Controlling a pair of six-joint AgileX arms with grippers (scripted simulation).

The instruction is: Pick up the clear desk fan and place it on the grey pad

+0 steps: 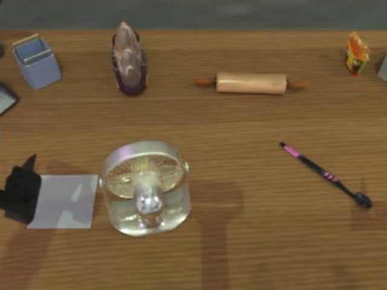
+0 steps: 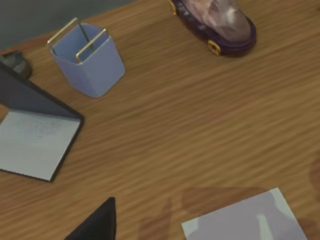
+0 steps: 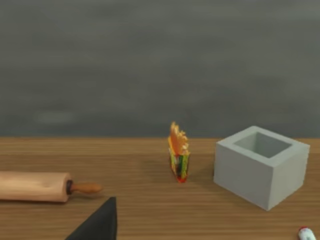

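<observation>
Wood-grain table (image 1: 242,121), dark grey backdrop behind. Clear desk fan (image 1: 145,187) standing on bare wood left of centre, just right of grey pad (image 1: 63,201), its edge touching or nearly touching the pad's right side; not on the pad. Left gripper (image 1: 21,192) at far left edge, over pad's left side, apart from fan, holding nothing; open or closed: cannot tell. Only a dark finger tip (image 2: 95,225) visible in left wrist view, near pad corner (image 2: 250,220). Right gripper out of top view; one dark finger (image 3: 97,222) seen in right wrist view, state cannot tell. Elsewhere: blue-grey box (image 1: 36,60) top left, purple iron-shaped object (image 1: 128,58), rolling pin (image 1: 251,83), toothbrush (image 1: 323,174) right, small orange packet (image 1: 357,54) top right, grey cube box (image 3: 261,165) beside it.
</observation>
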